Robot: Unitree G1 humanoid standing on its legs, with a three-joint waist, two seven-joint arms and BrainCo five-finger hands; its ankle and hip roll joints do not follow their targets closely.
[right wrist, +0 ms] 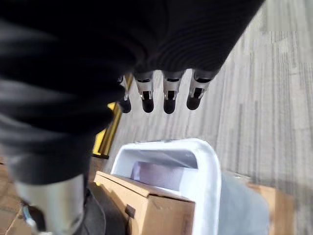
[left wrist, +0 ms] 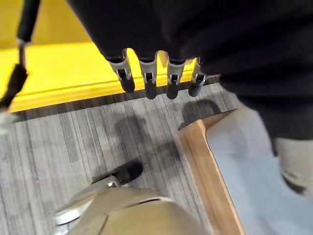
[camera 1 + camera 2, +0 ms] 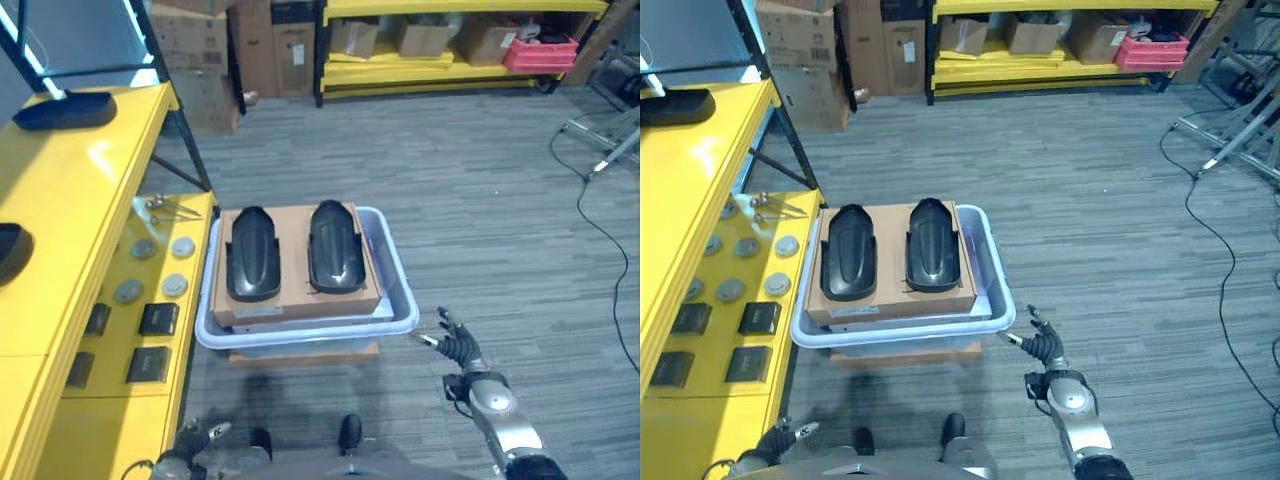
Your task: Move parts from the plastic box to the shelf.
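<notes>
Your right hand [image 3: 462, 350] hovers fingers apart just off the plastic box [image 3: 397, 268], your left hand [image 3: 190, 440] relaxed nearer you. Both black parts [image 3: 252, 254] lie on cardboard inside the box, ready for lifting.

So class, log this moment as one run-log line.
left hand: open, low by shelf | right hand: open, right of plastic box | two black parts on cardboard in box

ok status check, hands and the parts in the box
Left hand and right hand open, empty, low by the plastic box. Two black parts on cardboard in box. Nothing blocking.
</notes>
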